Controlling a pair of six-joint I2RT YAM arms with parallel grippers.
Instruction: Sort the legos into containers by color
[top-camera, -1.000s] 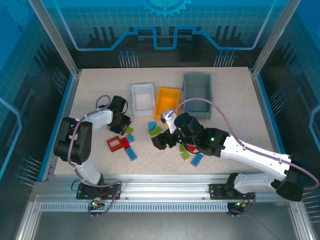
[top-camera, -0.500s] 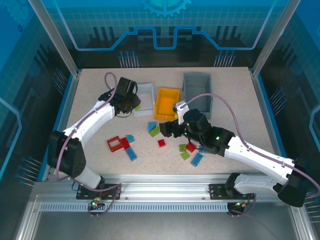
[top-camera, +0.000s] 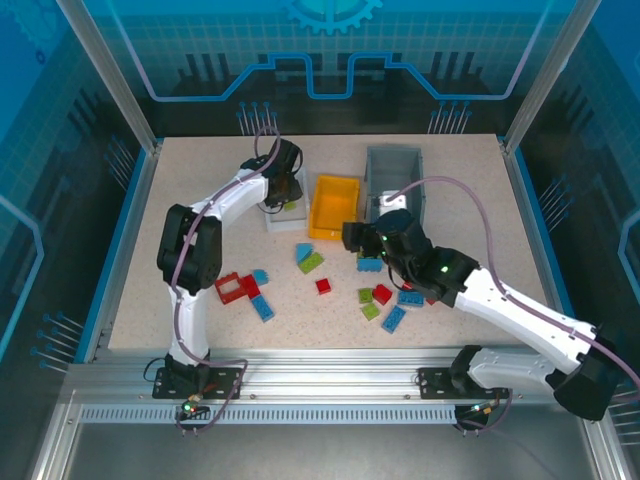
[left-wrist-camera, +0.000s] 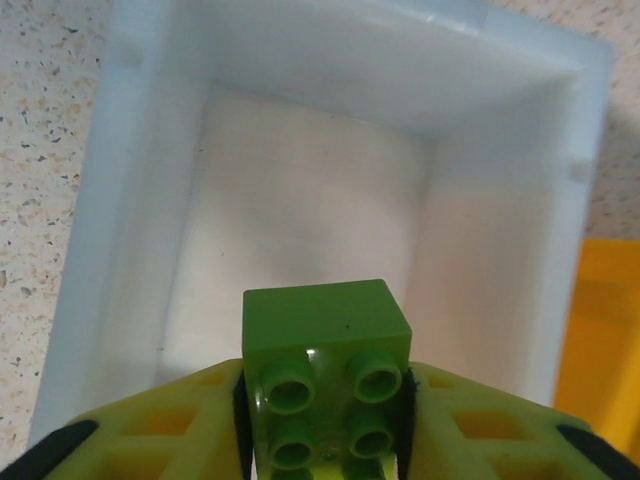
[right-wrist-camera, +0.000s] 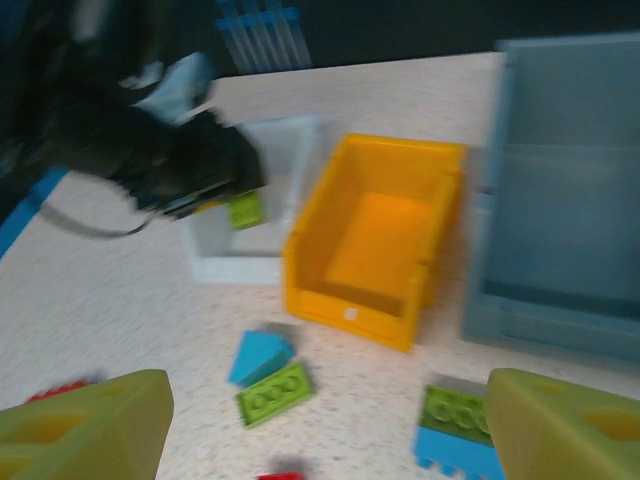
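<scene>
My left gripper (top-camera: 283, 192) hangs over the small white bin (top-camera: 272, 222), shut on a lime green brick (left-wrist-camera: 325, 360) that sits above the bin's bare floor (left-wrist-camera: 300, 210). The same brick (right-wrist-camera: 245, 210) shows in the right wrist view. My right gripper (top-camera: 352, 243) is open and holds nothing, high over the table just in front of the orange-yellow bin (top-camera: 335, 207). Ahead of it lie a blue wedge (right-wrist-camera: 258, 355), a green plate (right-wrist-camera: 272, 392) and a green-on-blue brick (right-wrist-camera: 455, 432). The grey bin (top-camera: 395, 180) stands to the right.
Loose bricks are scattered in front of the bins: a red frame (top-camera: 233, 288), blue pieces (top-camera: 263, 307), a small red brick (top-camera: 323, 286), and a red, green and blue cluster (top-camera: 385, 303) under the right forearm. The three bins stand side by side.
My left arm swung from the table's left side back to the white bin, carrying the green brick. My right gripper pulled away from the brick cluster toward the bins.
</scene>
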